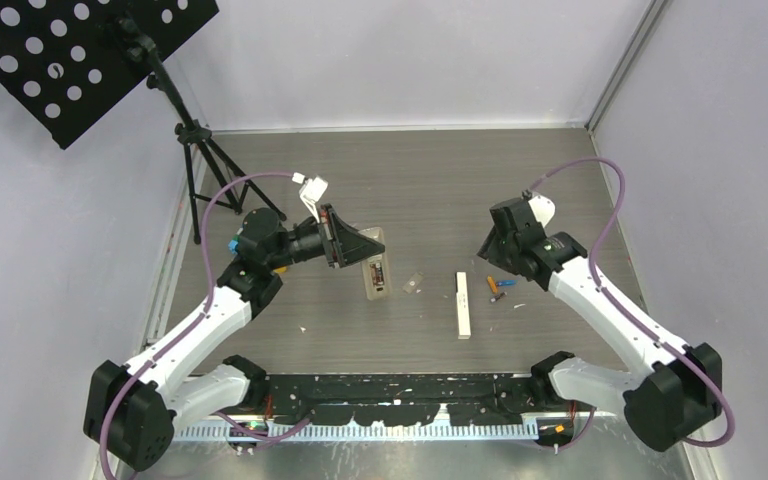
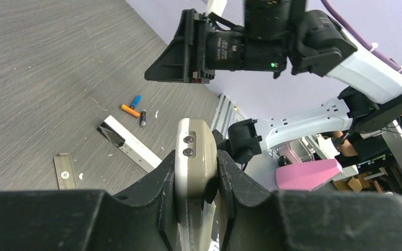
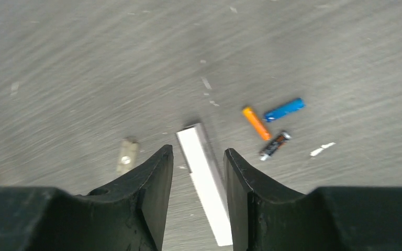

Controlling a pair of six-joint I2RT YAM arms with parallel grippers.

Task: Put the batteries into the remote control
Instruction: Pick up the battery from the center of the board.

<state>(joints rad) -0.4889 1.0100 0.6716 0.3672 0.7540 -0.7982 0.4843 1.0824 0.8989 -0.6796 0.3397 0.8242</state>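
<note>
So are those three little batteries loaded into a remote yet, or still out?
Out. The orange battery, blue battery and dark battery lie loose on the table, beside the white remote.

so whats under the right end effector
The white remote lies on the table below the right end effector, one long edge partly covered by a finger. Nothing is gripped by the right end effector.

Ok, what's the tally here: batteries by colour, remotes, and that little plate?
Orange battery: 1
Blue battery: 1
Dark battery: 1
White remote: 1
Grey remote, gripped off the table: 1
Small grey plate: 1
Total: 6
</note>
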